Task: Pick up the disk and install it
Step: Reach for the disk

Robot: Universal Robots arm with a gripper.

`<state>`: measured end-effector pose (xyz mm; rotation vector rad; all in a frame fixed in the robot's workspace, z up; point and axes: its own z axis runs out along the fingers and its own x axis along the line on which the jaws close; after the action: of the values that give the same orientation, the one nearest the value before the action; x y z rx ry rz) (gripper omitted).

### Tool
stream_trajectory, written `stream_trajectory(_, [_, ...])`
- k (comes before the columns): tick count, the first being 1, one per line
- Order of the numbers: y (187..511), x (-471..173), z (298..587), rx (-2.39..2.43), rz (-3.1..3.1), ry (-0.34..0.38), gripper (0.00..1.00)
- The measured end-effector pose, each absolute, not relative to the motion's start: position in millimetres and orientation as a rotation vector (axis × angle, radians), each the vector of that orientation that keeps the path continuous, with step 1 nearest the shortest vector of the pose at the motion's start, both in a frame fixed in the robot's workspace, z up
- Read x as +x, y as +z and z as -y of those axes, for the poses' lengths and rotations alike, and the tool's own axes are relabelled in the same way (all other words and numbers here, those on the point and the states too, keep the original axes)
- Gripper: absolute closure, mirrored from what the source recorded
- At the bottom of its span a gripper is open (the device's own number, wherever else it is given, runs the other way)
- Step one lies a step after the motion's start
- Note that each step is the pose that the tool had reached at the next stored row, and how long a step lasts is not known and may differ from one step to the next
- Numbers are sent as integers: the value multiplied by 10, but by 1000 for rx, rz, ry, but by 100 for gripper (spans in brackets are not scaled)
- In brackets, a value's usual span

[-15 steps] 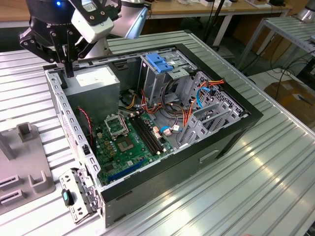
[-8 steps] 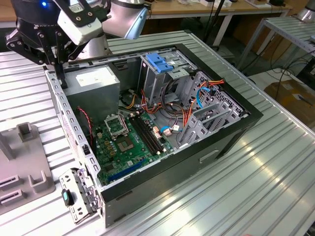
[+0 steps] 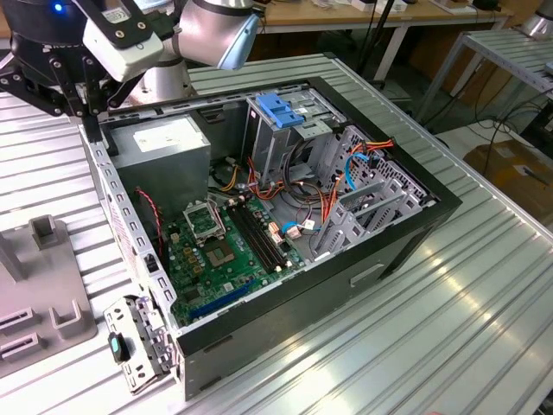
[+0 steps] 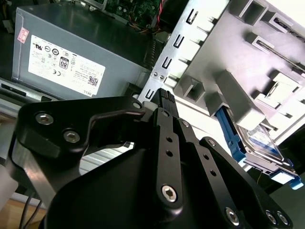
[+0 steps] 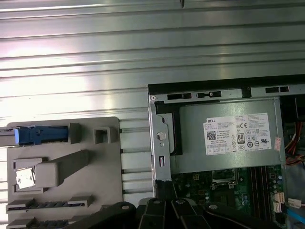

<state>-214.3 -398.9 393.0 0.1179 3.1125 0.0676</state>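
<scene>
The disk (image 4: 259, 140) stands on edge in a slot of the grey holder block (image 4: 238, 102). Its white label with a blue band and its blue side rails show in the second wrist view. In the first wrist view the disk (image 5: 38, 135) appears edge-on as a blue strip at the far corner of the holder block (image 5: 62, 167). My gripper (image 4: 157, 101) is black, shut and holds nothing. It hangs above the rear wall of the open computer case, apart from the disk. In the exterior view my gripper (image 3: 85, 108) is at the upper left.
The open computer case (image 3: 406, 233) lies on the ribbed metal table (image 3: 449, 328). Inside are a grey power supply (image 3: 160, 143), a green motherboard (image 3: 225, 255), a metal drive cage with a blue latch (image 3: 281, 108) and loose cables. The holder block (image 3: 34, 294) sits at the exterior view's left.
</scene>
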Motion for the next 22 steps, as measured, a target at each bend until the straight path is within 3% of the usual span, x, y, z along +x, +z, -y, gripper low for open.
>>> stream_trajectory(22, [3930, -2279, 3989, 118, -3112, 68, 89])
